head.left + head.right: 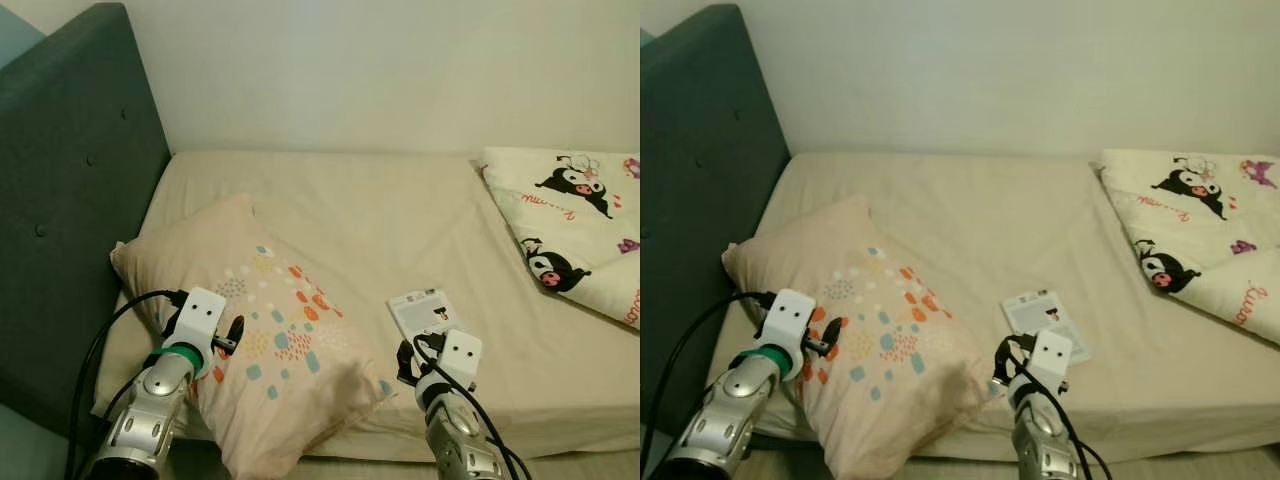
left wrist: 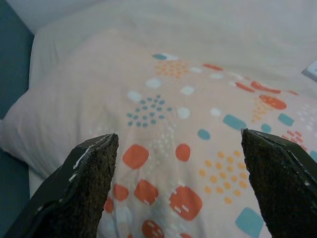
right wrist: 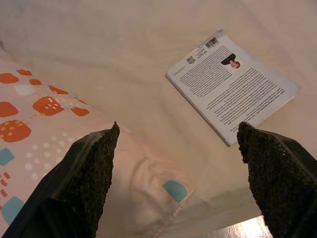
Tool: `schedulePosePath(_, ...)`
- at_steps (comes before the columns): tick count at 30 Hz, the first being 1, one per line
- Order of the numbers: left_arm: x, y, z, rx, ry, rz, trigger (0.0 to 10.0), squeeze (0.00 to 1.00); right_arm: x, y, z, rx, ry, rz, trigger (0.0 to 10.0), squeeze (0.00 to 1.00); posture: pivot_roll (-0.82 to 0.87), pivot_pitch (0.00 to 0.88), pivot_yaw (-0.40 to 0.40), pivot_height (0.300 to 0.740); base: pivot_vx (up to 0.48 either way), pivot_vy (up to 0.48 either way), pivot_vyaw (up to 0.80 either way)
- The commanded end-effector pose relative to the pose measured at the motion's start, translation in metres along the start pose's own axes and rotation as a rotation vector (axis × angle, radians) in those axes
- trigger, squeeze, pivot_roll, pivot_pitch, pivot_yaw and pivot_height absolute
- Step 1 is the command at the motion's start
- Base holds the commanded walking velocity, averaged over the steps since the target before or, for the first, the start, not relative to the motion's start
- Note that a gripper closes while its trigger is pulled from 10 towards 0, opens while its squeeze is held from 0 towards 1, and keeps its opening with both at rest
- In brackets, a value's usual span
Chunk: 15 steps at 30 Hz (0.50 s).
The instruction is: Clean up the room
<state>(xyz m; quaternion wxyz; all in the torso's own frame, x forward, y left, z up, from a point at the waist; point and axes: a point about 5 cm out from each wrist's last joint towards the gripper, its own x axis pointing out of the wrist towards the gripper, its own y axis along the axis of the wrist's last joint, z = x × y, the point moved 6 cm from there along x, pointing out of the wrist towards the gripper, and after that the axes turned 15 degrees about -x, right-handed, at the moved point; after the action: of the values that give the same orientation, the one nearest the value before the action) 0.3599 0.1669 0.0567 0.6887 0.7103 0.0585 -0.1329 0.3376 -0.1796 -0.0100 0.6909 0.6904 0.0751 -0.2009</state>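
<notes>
A peach pillow [image 1: 265, 300] with coloured dots lies askew on the near left of the bed [image 1: 400, 210], one corner hanging over the front edge. My left gripper [image 1: 230, 336] hovers open just above the pillow's near side; the wrist view looks down on the pillow's dotted cover [image 2: 173, 99] between the fingers. A thin white book [image 1: 425, 310] lies back cover up on the sheet to the pillow's right. My right gripper [image 1: 405, 362] is open and empty near the bed's front edge, just short of the book [image 3: 233, 84], with the pillow's corner beside it.
A folded white blanket [image 1: 580, 220] with black cartoon figures lies at the bed's right. A dark teal padded headboard [image 1: 60, 200] stands along the left, and a pale wall runs behind the bed. Bare beige sheet stretches across the middle.
</notes>
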Motion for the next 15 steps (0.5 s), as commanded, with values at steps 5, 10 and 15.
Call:
schedulePosePath(5, -0.0038, -0.0084, 0.0071, 0.008, -0.022, -0.018, 10.0, 0.0, -0.0008, -0.0022, -0.0021, -0.005, 0.012, -0.005, 10.0, 0.0, 0.13, 0.0, 0.032, 0.695, 0.0, 0.0, 0.0)
schedulePosePath(10, -0.0046, -0.0092, 0.0068, 0.011, -0.023, -0.02, 10.0, 0.0, -0.0002, -0.0016, -0.0026, -0.006, 0.016, -0.005, 10.0, 0.0, 0.13, 0.0, 0.032, 0.675, 0.0, 0.0, 0.0)
schedulePosePath(15, -0.0059, -0.0103, 0.0065, 0.012, -0.02, -0.02, 10.0, 0.0, -0.0001, -0.0013, -0.0029, -0.008, 0.023, -0.003, 10.0, 0.0, 0.13, 0.0, 0.025, 0.65, 0.0, 0.0, 0.0)
